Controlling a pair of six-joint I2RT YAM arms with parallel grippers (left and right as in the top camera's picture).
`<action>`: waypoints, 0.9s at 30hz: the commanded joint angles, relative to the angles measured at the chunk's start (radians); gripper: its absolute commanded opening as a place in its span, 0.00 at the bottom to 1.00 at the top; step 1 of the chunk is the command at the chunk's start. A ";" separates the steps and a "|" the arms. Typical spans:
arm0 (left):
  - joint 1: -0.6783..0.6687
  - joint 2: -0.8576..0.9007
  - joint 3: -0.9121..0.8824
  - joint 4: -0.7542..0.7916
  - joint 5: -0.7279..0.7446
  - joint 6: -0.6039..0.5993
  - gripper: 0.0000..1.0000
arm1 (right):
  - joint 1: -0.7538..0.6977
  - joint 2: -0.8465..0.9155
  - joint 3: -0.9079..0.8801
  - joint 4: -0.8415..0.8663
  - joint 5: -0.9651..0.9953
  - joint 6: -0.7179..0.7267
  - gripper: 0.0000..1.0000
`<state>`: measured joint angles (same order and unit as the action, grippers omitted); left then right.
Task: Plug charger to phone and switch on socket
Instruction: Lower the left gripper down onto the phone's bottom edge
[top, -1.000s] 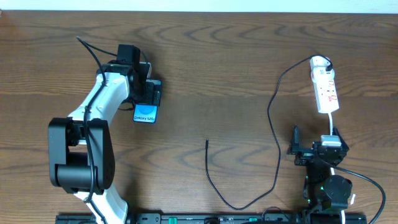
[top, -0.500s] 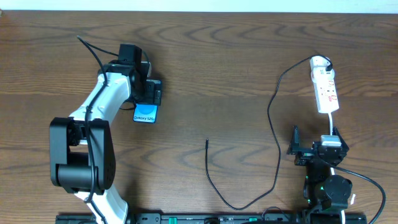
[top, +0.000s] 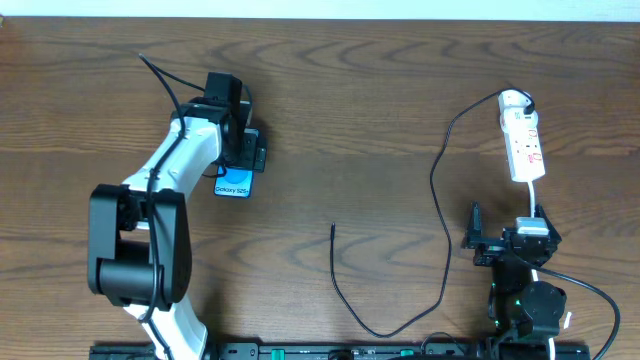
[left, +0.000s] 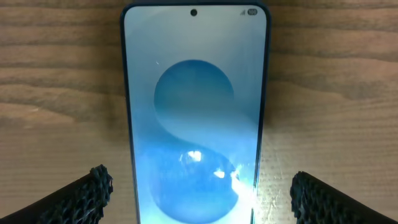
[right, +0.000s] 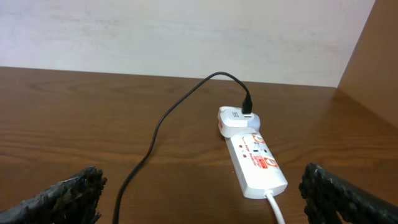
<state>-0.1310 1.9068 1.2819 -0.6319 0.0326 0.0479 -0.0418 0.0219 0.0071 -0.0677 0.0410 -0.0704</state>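
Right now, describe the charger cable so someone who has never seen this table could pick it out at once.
On the wooden table, find the white power strip on the right. The charger cable leaves the strip's far end, sweeps toward the front edge and ends loose mid-table. It is thin and black, unlike the thicker white cord at the strip's near end.

A dark brown wooden surface with wavy, flowing grain (top: 380, 100) fills nearly the whole overhead view. A narrow strip of off-white wall (top: 320, 8) runs along its 12 o'clock edge. In the right wrist view this wall is plain and faintly mottled, rising straight from the far edge of the surface. At 3 o'clock in that view a flat brown wooden panel (right: 373, 56) stands upright against the wall. The light is even and soft, giving the wood a mild sheen near the wall.
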 joint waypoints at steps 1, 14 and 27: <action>0.003 0.047 0.031 0.010 -0.019 -0.020 0.94 | -0.005 -0.009 -0.002 -0.003 0.002 -0.013 0.99; 0.003 0.051 0.031 0.021 -0.018 -0.069 0.94 | -0.005 -0.009 -0.002 -0.003 0.002 -0.013 0.99; 0.003 0.051 0.016 0.028 -0.019 -0.061 0.93 | -0.005 -0.009 -0.002 -0.003 0.002 -0.013 0.99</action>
<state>-0.1310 1.9488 1.2823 -0.6056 0.0231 -0.0040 -0.0418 0.0219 0.0071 -0.0677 0.0410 -0.0704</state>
